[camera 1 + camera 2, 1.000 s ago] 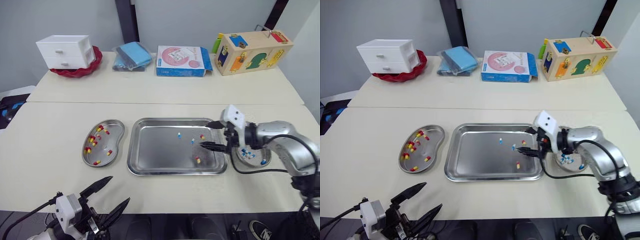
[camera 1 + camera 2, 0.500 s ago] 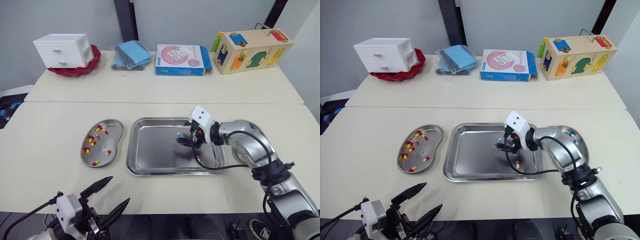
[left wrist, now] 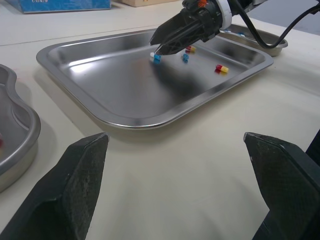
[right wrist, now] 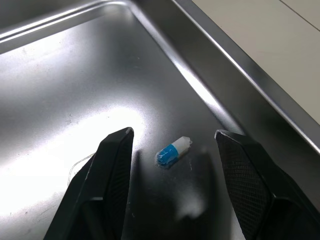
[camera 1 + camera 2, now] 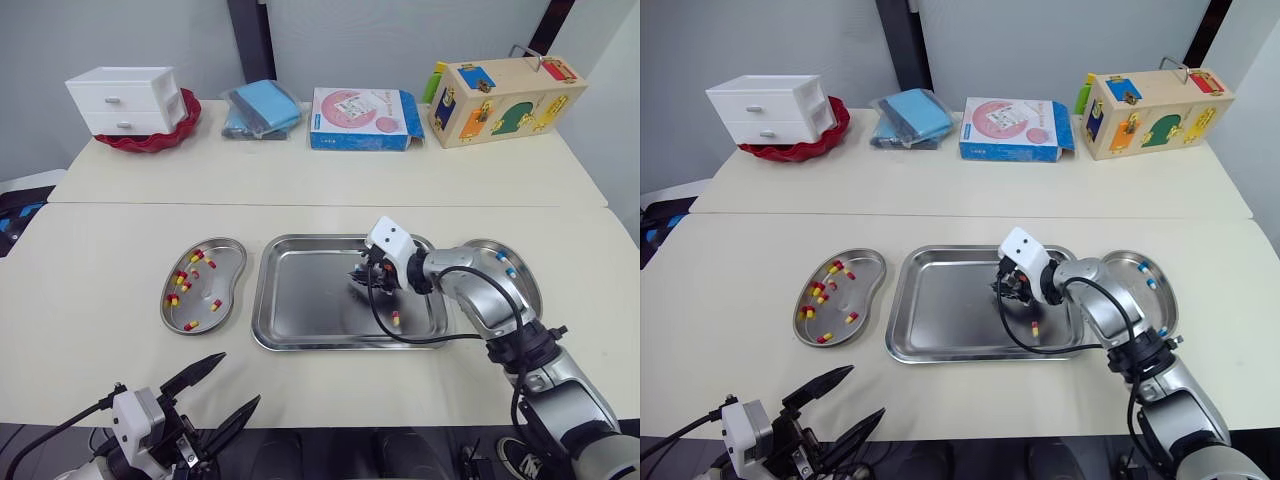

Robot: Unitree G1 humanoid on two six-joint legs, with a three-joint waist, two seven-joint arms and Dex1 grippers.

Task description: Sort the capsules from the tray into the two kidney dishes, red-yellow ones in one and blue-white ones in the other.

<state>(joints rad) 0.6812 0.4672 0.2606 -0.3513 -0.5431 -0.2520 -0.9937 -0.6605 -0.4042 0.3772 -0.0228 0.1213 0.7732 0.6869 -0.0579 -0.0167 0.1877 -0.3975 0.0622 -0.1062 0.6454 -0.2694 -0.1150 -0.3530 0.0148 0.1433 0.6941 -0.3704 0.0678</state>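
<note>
Cream counter filled the scene, with a rectangular steel tray at its middle. To the tray's left sat a kidney dish holding several red-yellow capsules. To the tray's right sat a second kidney dish with a few blue-white capsules in it.

The right end effector reached low into the tray near its middle. Its 2 black fingers were spread apart on either side of 1 blue-white capsule. That capsule lay on the tray floor between the fingertips, touching neither. Another red-yellow capsule lay nearer the tray's front right corner.

The left end effector hung low by the counter's front edge, well apart from the tray, its fingers spread wide and holding nothing.

Along the far side of the counter stood a white drawer unit, a pink and blue box and a wooden latch box.
</note>
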